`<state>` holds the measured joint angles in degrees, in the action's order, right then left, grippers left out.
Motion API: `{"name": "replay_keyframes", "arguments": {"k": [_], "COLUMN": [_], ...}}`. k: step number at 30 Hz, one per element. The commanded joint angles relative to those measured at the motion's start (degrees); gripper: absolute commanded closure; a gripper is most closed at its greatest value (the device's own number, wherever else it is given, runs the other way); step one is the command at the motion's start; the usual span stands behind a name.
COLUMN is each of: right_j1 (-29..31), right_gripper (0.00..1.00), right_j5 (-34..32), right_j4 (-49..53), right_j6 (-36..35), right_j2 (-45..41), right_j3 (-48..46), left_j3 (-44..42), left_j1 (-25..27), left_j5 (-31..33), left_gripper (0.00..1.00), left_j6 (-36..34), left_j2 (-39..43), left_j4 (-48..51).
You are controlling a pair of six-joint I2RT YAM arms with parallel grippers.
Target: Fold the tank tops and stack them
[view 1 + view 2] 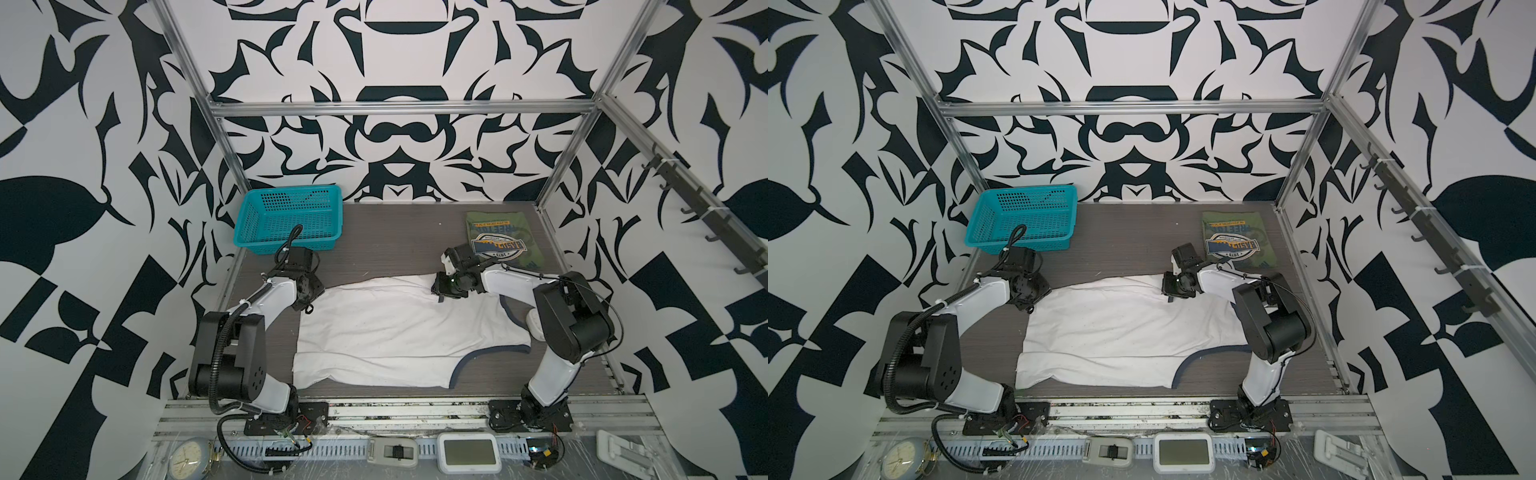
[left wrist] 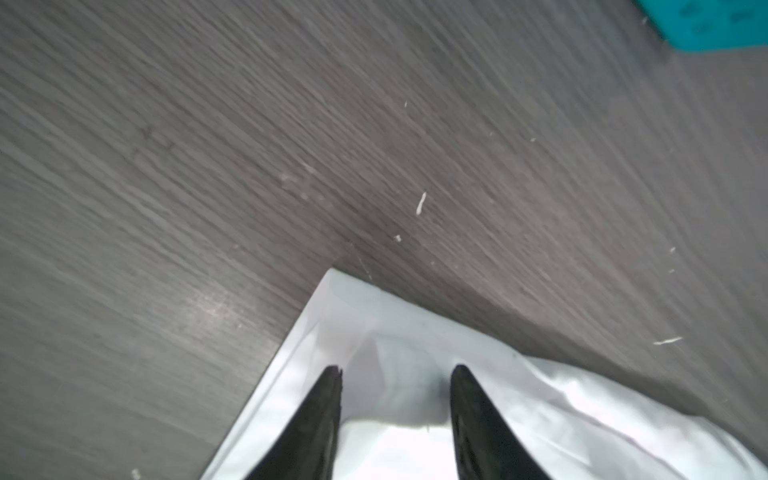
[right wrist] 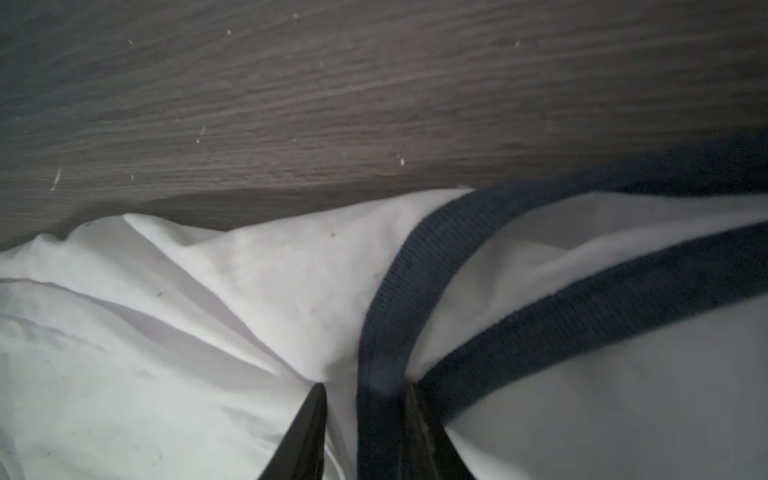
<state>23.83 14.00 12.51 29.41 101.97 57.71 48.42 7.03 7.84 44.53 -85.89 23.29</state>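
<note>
1. White tank top (image 1: 395, 328): lies spread on the tabletop (image 1: 395, 241), centre to near edge. The cloth looks light and limp; grasp at a corner or the navy trim (image 3: 390, 291). No writing shows.
2. Left gripper (image 2: 397, 370): jaws part-open astride the top's corner nearest the far-left.
3. Right gripper (image 3: 363, 386): jaws narrow with the trim between them; whether they clamp it cannot be told.
4. Olive green tank top (image 1: 486, 222): folded at the far-right corner; its print reads "REETOP", inverted.

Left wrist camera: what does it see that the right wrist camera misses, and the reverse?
Only the left wrist view: a plain corner of the white tank top and a bit of the teal basket. Only the right wrist view: the top's navy trim. Both: white cloth, the grey wood table and two dark tool fingers.
</note>
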Motion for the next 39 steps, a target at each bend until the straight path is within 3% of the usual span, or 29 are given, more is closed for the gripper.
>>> {"name": "replay_keyframes", "arguments": {"k": [1, 8, 14, 18, 30, 39], "right_j1": [0.3, 1.2, 1.8, 1.8, 1.8, 3.4], "right_gripper": [0.66, 0.69, 0.88, 0.94, 1.00, 1.00], "right_j5": [1.6, 2.0, 2.6, 1.5, -0.5, 2.0], "right_j4": [0.1, 0.3, -0.5, 0.7, 5.0, 2.6], "right_j6": [0.7, 1.6, 2.1, 2.0, 0.4, 2.5], "right_j2": [-1.2, -3.3, -4.7, -6.4, -7.7, -12.5], "right_j3": [1.6, -0.3, -1.6, -0.1, 8.2, 0.1], "left_j3": [1.4, 1.7, 2.9, 5.7, 11.1, -5.8], "left_j1": [-0.1, -0.1, -0.1, -0.1, -2.8, -3.6], "left_j5": [1.2, 1.5, 2.2, 1.9, -0.3, -4.8], "left_gripper": [0.64, 0.79, 0.92, 1.00, 1.00, 1.00], "left_j6": [-1.1, -2.5, -4.7, -6.7, -14.2, -17.6], "left_j2": [0.3, 0.9, 2.3, 1.9, -0.4, 8.0], "left_j4": [0.3, -0.1, -1.4, -1.9, -14.3, -30.1]}}
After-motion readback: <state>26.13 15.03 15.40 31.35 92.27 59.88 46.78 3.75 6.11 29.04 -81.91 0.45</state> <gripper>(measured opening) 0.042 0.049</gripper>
